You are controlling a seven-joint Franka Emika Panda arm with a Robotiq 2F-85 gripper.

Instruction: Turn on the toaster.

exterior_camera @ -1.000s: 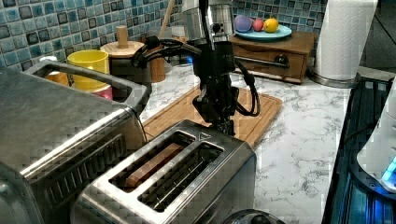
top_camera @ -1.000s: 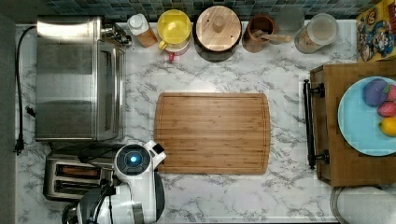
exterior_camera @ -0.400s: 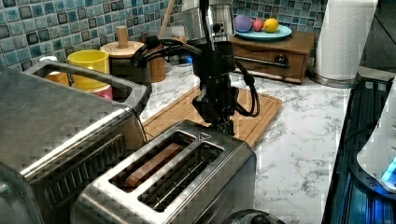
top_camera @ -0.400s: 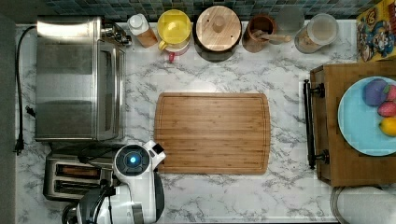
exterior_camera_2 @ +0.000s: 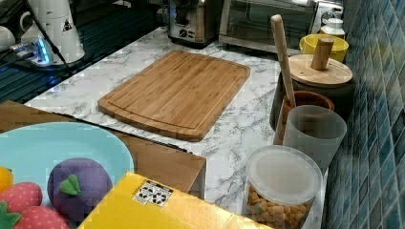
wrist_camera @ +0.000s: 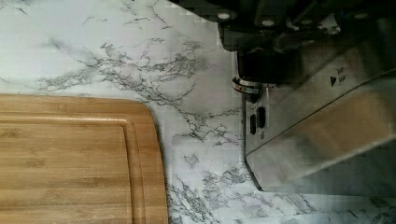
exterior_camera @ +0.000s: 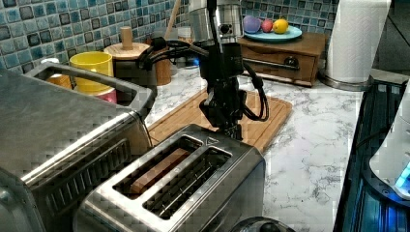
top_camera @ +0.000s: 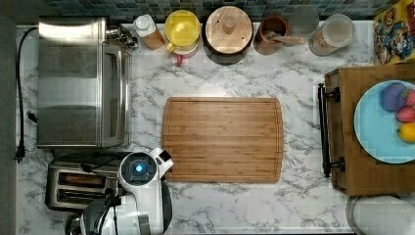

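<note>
We find the toaster at the near corner of the marble counter, just beside the larger toaster oven and near one short edge of the cutting board. In the left view the tool hangs at the toaster's far end, where the lever would be, but the toaster's own top hides the contact, so we cannot tell whether the tool is open, closed or pressing anything. From the top view the arm's white body covers that same end (a blue light glows on its joint). In the wrist view we see the toaster's steel end face, two small dark buttons and a dark knob, its upper part covered by the tool's black housing.
</note>
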